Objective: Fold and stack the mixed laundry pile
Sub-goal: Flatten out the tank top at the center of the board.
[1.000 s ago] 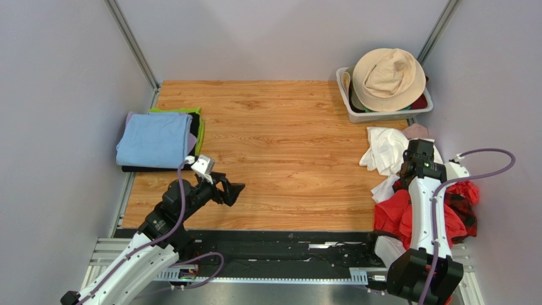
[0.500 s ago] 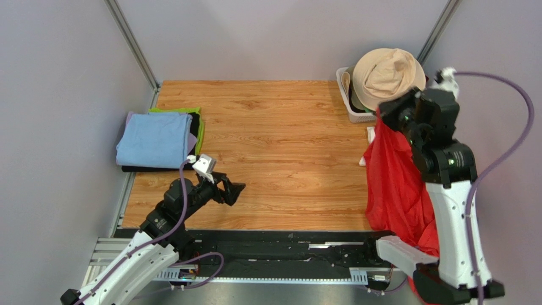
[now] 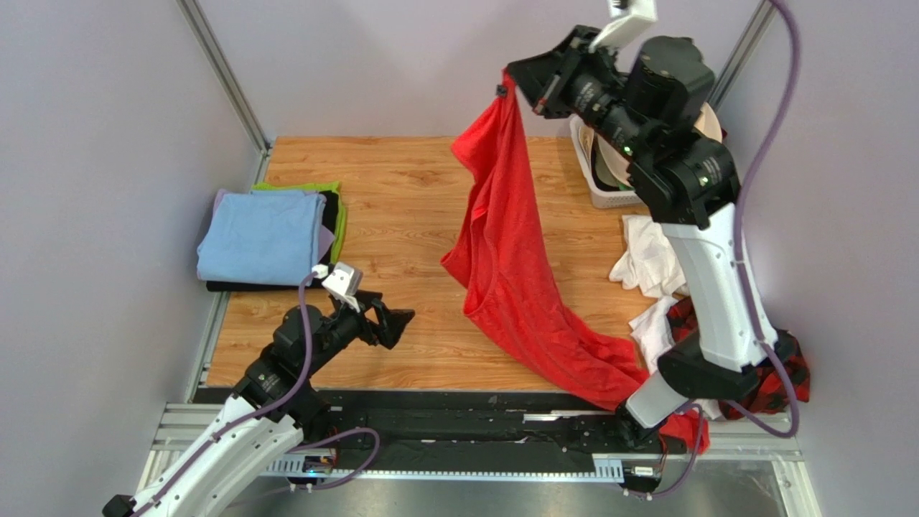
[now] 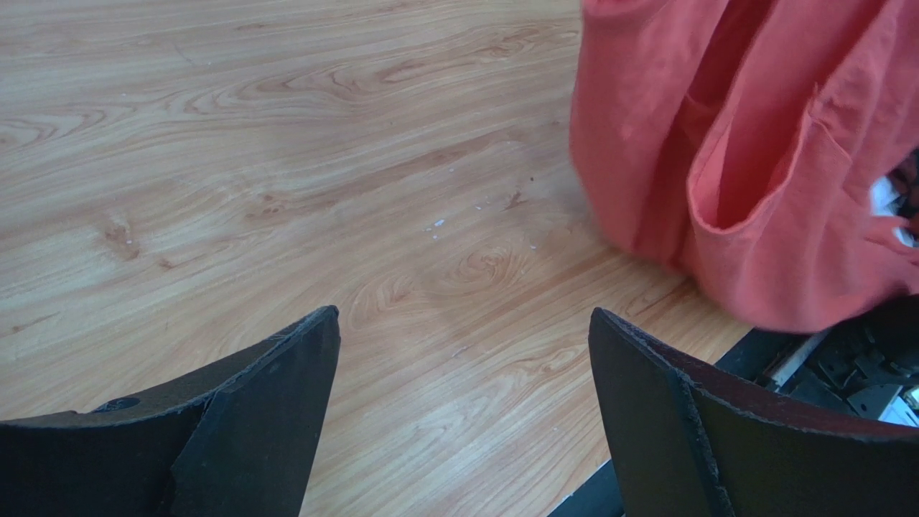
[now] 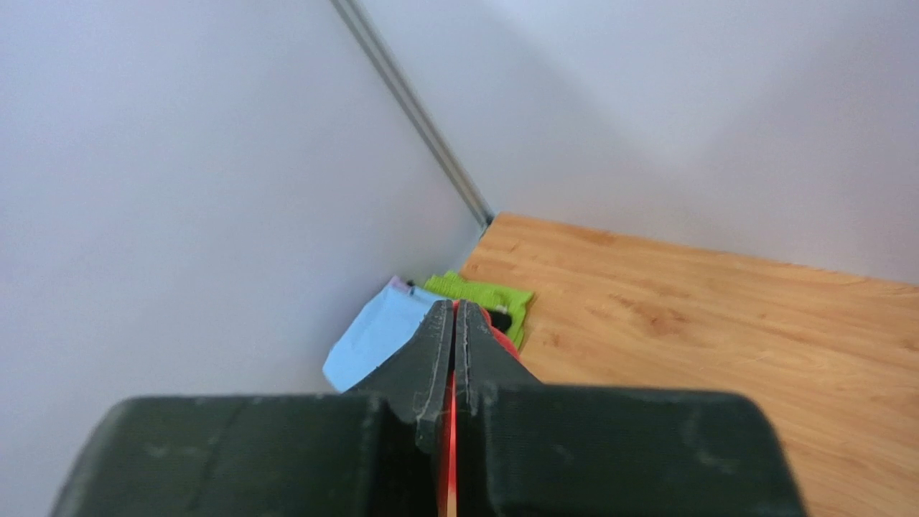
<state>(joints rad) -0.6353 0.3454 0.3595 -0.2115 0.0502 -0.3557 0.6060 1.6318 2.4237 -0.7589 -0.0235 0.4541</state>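
Observation:
My right gripper (image 3: 516, 82) is raised high over the back of the table and is shut on the bright red T-shirt (image 3: 505, 253). The shirt hangs down from it and trails to the near right edge. In the right wrist view the jaws (image 5: 454, 323) are pressed together with a red sliver of cloth between them. The rest of the laundry pile lies at the right: white cloths (image 3: 650, 259) and the red-and-black plaid shirt (image 3: 785, 363). My left gripper (image 3: 397, 324) is open and empty, low over the near left of the table. The shirt's lower part (image 4: 755, 162) shows in the left wrist view.
A folded stack with a light blue cloth (image 3: 262, 237) on top, over black and green ones, lies at the left edge. A white slatted basket (image 3: 594, 183) with a beige hat stands at the back right, mostly behind my right arm. Grey walls close in the table.
My right arm has lifted the red T-shirt out of the pile, swung up and to the left, and the shirt now hangs over the table's middle. The left arm has not moved.

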